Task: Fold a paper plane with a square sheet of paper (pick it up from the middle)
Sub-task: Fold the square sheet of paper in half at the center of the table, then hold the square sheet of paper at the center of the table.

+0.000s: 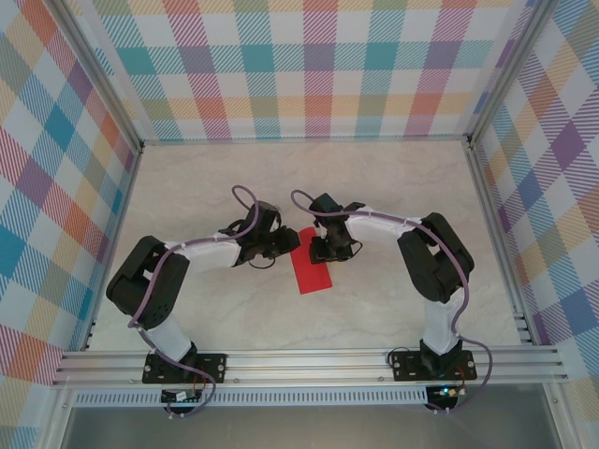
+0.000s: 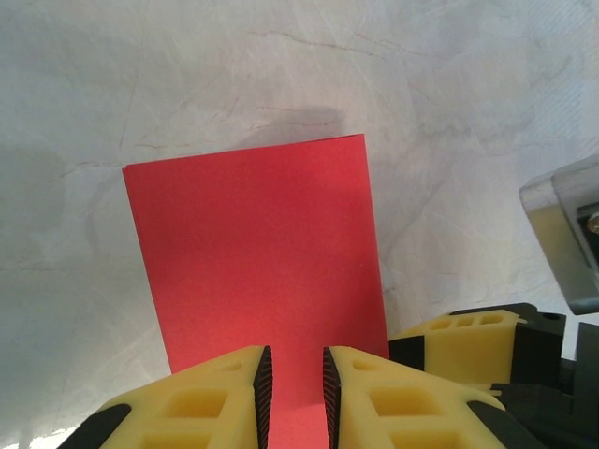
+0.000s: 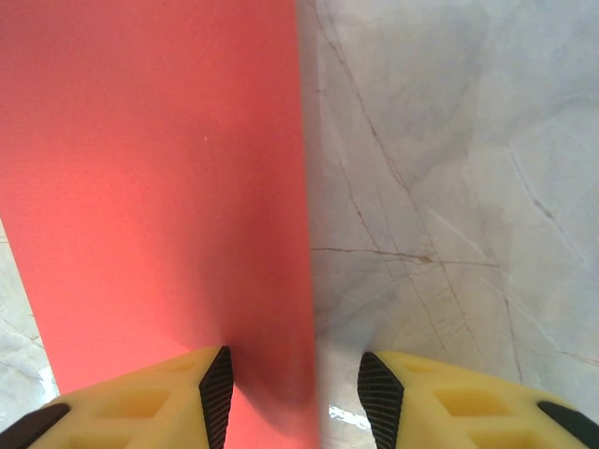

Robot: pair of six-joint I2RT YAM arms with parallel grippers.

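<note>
L gripper (image 2: 298, 404) we read as slightly parted: its black pads (image 2: 264, 393) stand w/ a narrow slot btwn them, and red shows through that slot. Whether the pads actually nip the paper or just hang over it, we can't tell from the wrist view. R gripper (image 3: 296, 393) is spread wider, w/ paper and tabletop showing in the gap. One finger (image 3: 168, 398) is over the red and the other over bare marble, so the sheet's long edge runs down btwn them.

Red sheet (image 1: 312, 271) lies on the table (image 1: 393, 187), approx mid-table, just in front of both wrists. From above we see it as a narrow rectangle rather than a square, tilted a bit. Its far end sits btwn the two grippers and its near end points toward the arm bases. In the L wrist view it's a clean rectangle w/ crisp corners and a soft shadow past its far edge.

Both arms bend inward, elbows out, their heads nearly meeting over the sheet's far end, L on its left side and R on its right. We note a pale marble-look tabletop, plaid walls (image 1: 318, 65) on three sides, and an alu rail (image 1: 309, 360) along the near edge carrying the bases.
</note>
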